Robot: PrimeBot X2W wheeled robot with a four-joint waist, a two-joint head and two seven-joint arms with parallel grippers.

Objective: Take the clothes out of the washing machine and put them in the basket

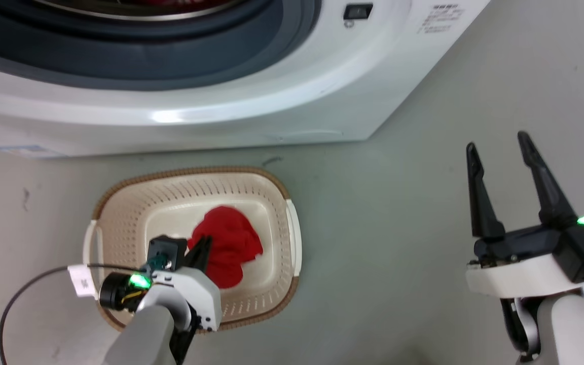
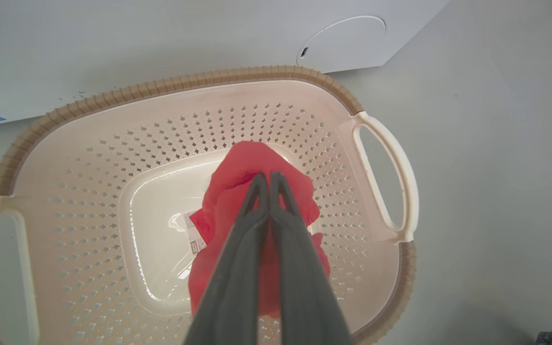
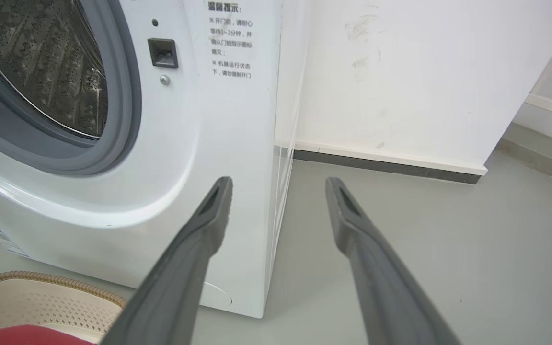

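Observation:
The cream basket (image 1: pixel 190 172) with its brown rim stands on the floor in front of the white washing machine (image 1: pixel 221 101). One red garment of the clothes (image 1: pixel 231 238) hangs bunched into the basket. My left gripper (image 1: pixel 201 251) is over it, pointing down. In the left wrist view my left gripper (image 2: pixel 269 177) is shut, with the red garment (image 2: pixel 228 201) gathered at its tips above the basket (image 2: pixel 161 88) bottom. A sliver of red (image 1: pixel 180 2) shows inside the drum. My right gripper (image 1: pixel 497 142) is open and empty over the floor to the right.
The right wrist view shows my open right gripper (image 3: pixel 278 182) facing the washing machine (image 3: pixel 209 120) corner, the steel drum (image 3: pixel 41 72), a white wall (image 3: pixel 400 72) and grey floor (image 3: pixel 424 230). A black cable (image 1: pixel 18 294) loops at the left arm.

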